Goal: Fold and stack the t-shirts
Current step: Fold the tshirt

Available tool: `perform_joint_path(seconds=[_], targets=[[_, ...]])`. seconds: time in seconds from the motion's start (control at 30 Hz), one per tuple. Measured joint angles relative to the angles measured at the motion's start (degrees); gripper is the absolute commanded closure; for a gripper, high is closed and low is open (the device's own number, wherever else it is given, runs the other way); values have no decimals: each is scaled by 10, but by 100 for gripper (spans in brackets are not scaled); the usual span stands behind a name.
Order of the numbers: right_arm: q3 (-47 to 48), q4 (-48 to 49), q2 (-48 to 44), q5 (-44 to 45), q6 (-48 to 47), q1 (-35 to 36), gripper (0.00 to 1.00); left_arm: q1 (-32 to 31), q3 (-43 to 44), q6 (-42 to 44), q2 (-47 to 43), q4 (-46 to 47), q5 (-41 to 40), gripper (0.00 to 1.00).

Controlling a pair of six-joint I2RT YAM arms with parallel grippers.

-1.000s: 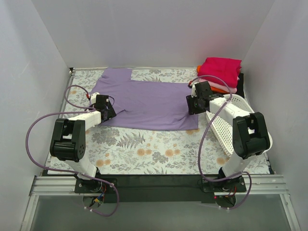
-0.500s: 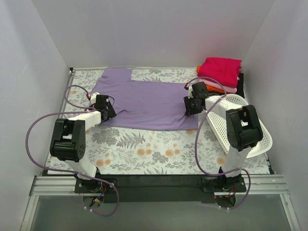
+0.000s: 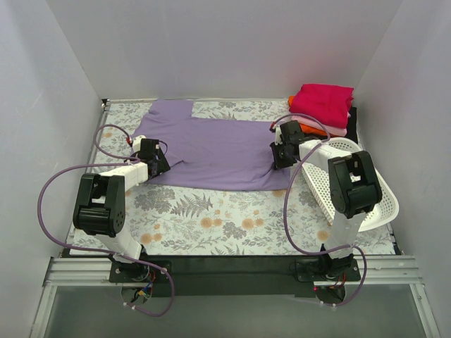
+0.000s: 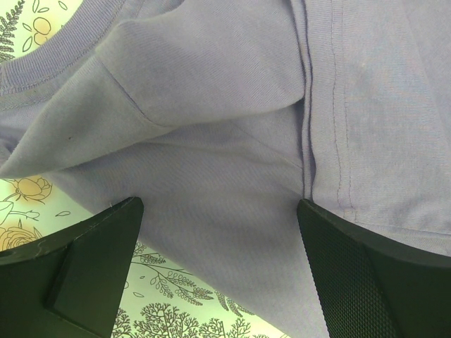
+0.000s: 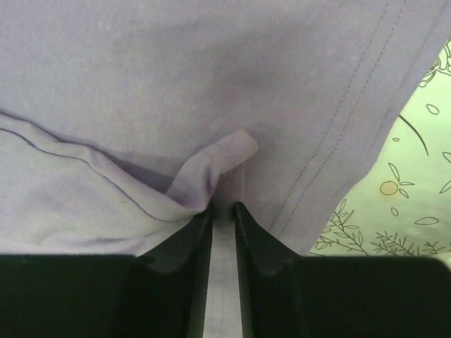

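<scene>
Spread flat across the far half of the floral counter (image 3: 211, 218): lavender t-shirt (image 3: 211, 151), one sleeve reaching toward the far left corner, not yet folded.

At its right hem, right gripper (image 5: 223, 210), jaws drawn narrow onto a small pucker of the purple cloth, hem stitching just beside. Likely too thin a bite: could slip out on the lift, or catch only the top layer and leave the lower one lying on the counter.

Over the left end near the collar and sleeve seam, left gripper (image 4: 218, 204), jaws wide, holding nothing. With only one end gripped, any pull would probably drag and skew the shirt rather than fold it; better to have both ends pinched before lifting.

Also worth minding: stack of folded t-shirts (image 3: 323, 105) in the far right corner, magenta on top, pale pink and orange beneath, black at the right edge, near the right arm. Could be toppled by a wide swing.

Just behind that arm: white lattice basket (image 3: 359, 201), tilted. No shirt visible inside; part of it hidden by the arm. Could be shoved by the elbow.
</scene>
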Motion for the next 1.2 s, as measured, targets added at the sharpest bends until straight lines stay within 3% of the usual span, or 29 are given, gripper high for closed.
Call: perform_joint_path(seconds=[0.13,1.07,1.1,1.2], targets=[[0,1,2,4,0,0,99,0,0,0,0,0,0,16],[-2,-77,-47,134,12,3,99,-1,0,1,2,1,-5,16],[-2,-80,-47,135,13,3,97,-1,0,1,2,1,-5,16],[-2,-88,-47,140,19,3,68,-1,0,1,2,1,-5,16]])
